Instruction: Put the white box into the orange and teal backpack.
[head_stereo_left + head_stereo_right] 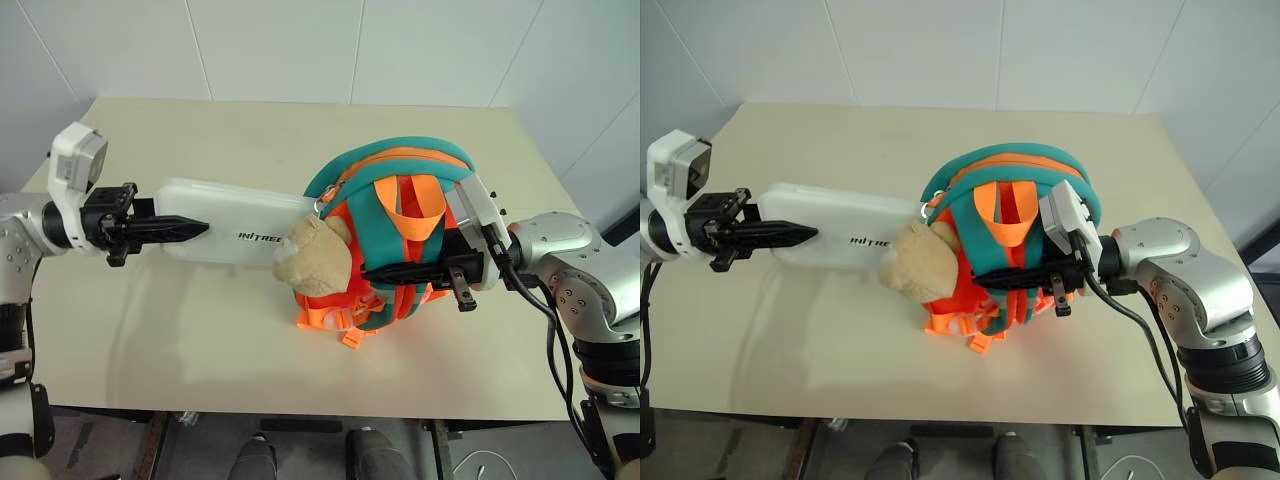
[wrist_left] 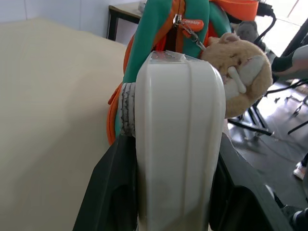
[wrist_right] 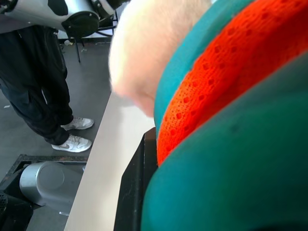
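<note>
- Left gripper [image 1: 185, 230] grasps the white box [image 1: 235, 222] at its outer end, with one black finger [image 2: 111, 192] on each broad side of the case, as the left wrist view shows.
- Held level above the table [image 1: 200, 130], the white box lies lengthwise, its lettered end pointing toward the backpack [image 1: 400, 235].
- That far end of the box meets the teal edge of the backpack beside the zipper pull, and it is just behind the tan plush toy [image 1: 312, 255]; whether it has passed inside the opening cannot be told.
- Right gripper [image 1: 375, 272] is clenched on the backpack: its black fingers pinch the orange and teal straps on the side facing the robot.
- Standing upright near the middle of the table, the backpack shows its teal trim arched over the top and an orange webbing loop [image 1: 420, 205] hanging down the front.
- Orange buckles and strap ends spill onto the table at the foot of the backpack.
- Beyond the table edge, the right wrist view shows a person [image 3: 33, 82] in dark trousers and white shoes.
</note>
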